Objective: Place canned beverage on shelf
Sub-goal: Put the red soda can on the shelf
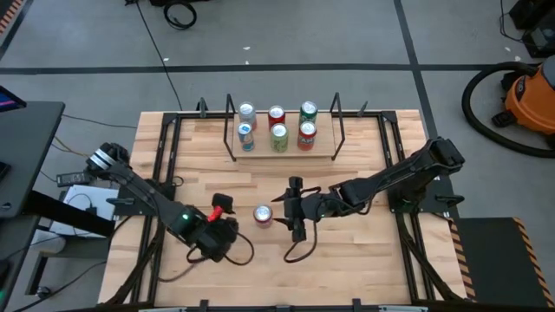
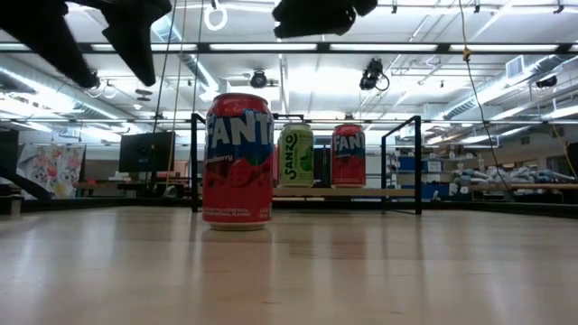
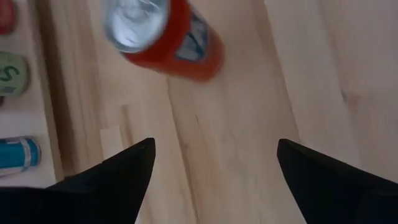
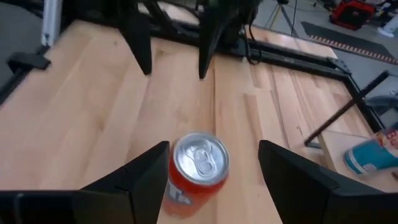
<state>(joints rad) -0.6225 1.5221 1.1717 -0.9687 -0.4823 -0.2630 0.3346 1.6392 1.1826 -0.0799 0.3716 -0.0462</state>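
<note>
While the red can (image 1: 263,214) stands upright on the surface (image 1: 364,260), long axis vertical, silver top up, well in front of the shelf (image 1: 286,154), right tool (image 1: 292,211) spread just beside it, left tool (image 1: 227,212) spread on its other side.

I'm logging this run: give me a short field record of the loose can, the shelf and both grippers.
loose can: red Fanta can, upright on the table, free of both grippers
shelf: six cans standing in two rows
left gripper: open, beside the can, not touching
right gripper: open, fingers just beside the can, higher than its top, no contact visible
</note>
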